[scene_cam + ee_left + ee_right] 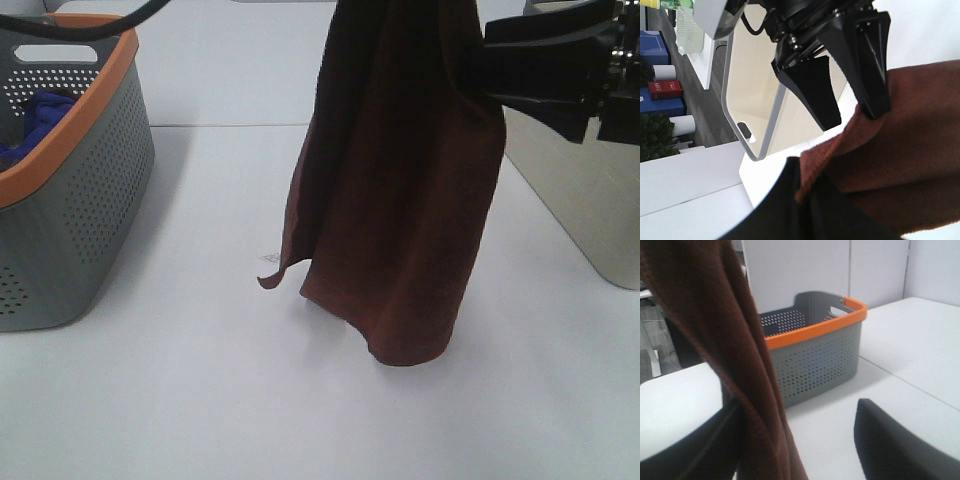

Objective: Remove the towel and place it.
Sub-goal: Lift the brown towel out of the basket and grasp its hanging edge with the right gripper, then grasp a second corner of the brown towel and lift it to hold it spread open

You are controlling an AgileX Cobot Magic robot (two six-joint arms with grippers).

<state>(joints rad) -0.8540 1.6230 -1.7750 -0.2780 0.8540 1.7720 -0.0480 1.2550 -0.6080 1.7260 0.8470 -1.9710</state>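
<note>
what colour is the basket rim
Orange rim on a grey basket; right wrist view shows it best.

Bright, even overhead light; soft shadows, blurred wrist-view foregrounds.

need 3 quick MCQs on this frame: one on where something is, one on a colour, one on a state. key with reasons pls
1. Where is the blue cloth?
A. on the table
B. in the grey basket
C. wrapped in the towel

2. What colour is the basket's rim?
A. orange
B. green
C. white

3. How is the towel?
A. folded flat on the table
B. stuffed in the basket
C. hanging, draped down toward the table

Key:
1 B: the blue shows inside the basket, behind its rim.
2 A: an orange band runs round the top in both the exterior and right wrist views.
3 C: it hangs from above the picture, its lower edge near the table.
</note>
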